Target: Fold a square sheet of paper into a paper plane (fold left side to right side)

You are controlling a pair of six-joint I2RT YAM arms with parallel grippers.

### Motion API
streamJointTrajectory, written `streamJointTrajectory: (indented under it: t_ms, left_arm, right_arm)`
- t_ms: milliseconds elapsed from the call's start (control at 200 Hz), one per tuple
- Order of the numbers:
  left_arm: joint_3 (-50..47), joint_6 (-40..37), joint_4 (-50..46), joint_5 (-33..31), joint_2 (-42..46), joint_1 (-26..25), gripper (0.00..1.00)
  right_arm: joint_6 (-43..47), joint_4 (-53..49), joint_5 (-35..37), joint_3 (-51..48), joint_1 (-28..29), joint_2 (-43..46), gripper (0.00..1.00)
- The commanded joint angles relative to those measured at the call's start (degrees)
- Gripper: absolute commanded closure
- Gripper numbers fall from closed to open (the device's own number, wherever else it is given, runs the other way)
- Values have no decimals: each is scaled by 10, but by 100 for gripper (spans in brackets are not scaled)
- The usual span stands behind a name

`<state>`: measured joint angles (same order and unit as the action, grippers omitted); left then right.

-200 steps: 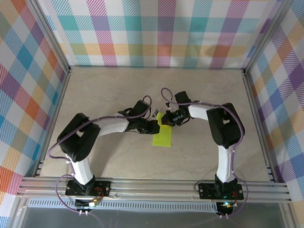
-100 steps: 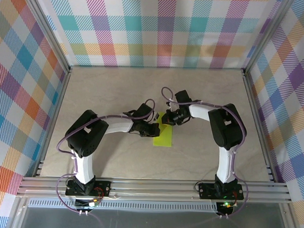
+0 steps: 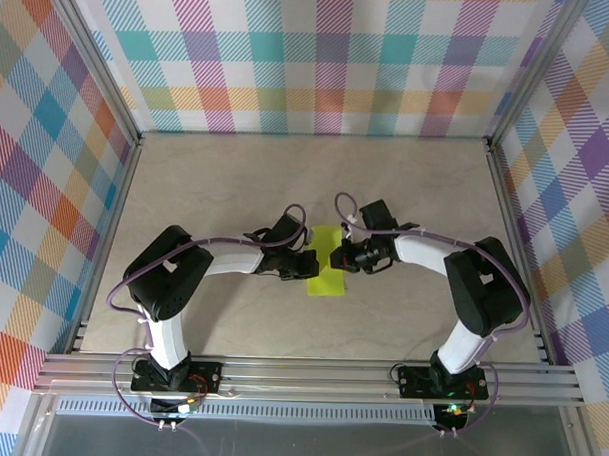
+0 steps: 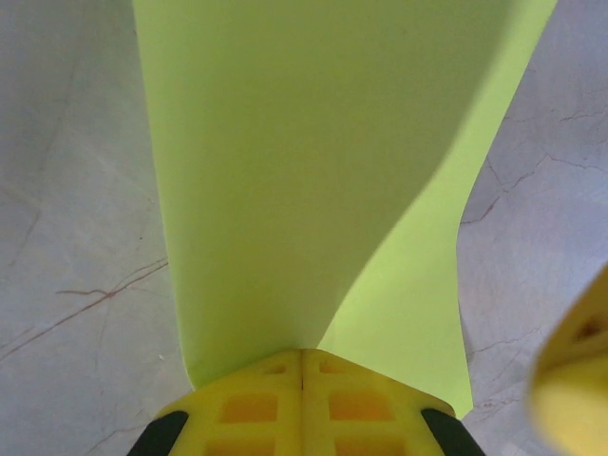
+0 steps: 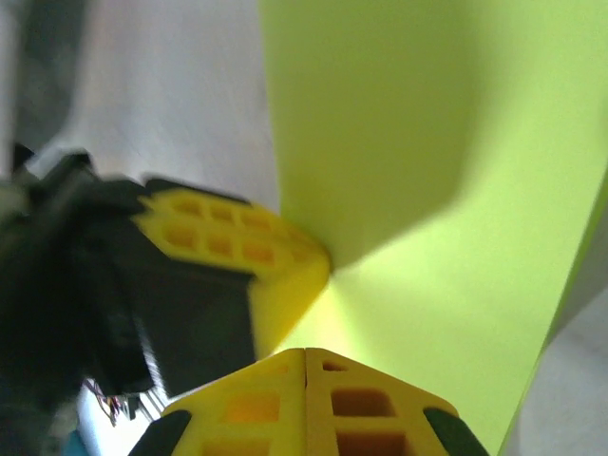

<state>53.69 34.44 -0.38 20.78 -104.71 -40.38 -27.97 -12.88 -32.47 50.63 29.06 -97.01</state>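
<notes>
The square sheet of paper (image 3: pixel 328 280) lies mid-table as a narrow lime rectangle, folded over on itself. My left gripper (image 3: pixel 310 265) comes in from the left, shut, tips against the paper's left edge. In the left wrist view the left gripper (image 4: pixel 302 353) has its jaws together, and the paper (image 4: pixel 313 171) spreads away from the tips with one layer bowed up. My right gripper (image 3: pixel 340 257) meets the sheet from the right. That right gripper (image 5: pixel 304 353) is shut too, moving over the paper (image 5: pixel 446 171) close to the left arm's fingers (image 5: pixel 237 233). Neither pair of jaws shows paper between them.
The marble-look table (image 3: pixel 236 176) is walled by plaid panels on three sides. A metal rail (image 3: pixel 309 373) runs along the near edge above the arm bases. Purple cables loop over both wrists near the paper.
The right arm's elbow has swung out to the right and its gripper risen slightly. The left gripper slid a little nearer and stays at the sheet's left edge.
</notes>
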Motion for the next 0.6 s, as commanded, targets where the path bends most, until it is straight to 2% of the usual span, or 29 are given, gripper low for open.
streamJointTrajectory:
  t_ms: [0, 315, 595]
  left_arm:
    - [-17, 10, -31, -18, -1, -5, 100]
    - [-8, 12, -31, -14, 14, -5, 100]
    - [28, 15, -20, 13, 22, 13, 100]
  right_arm:
    - [-32, 35, -18, -14, 16, 2, 100]
    - [-19, 5, 15, -24, 20, -41, 100]
    - [-5, -28, 60, -31, 20, -71, 100]
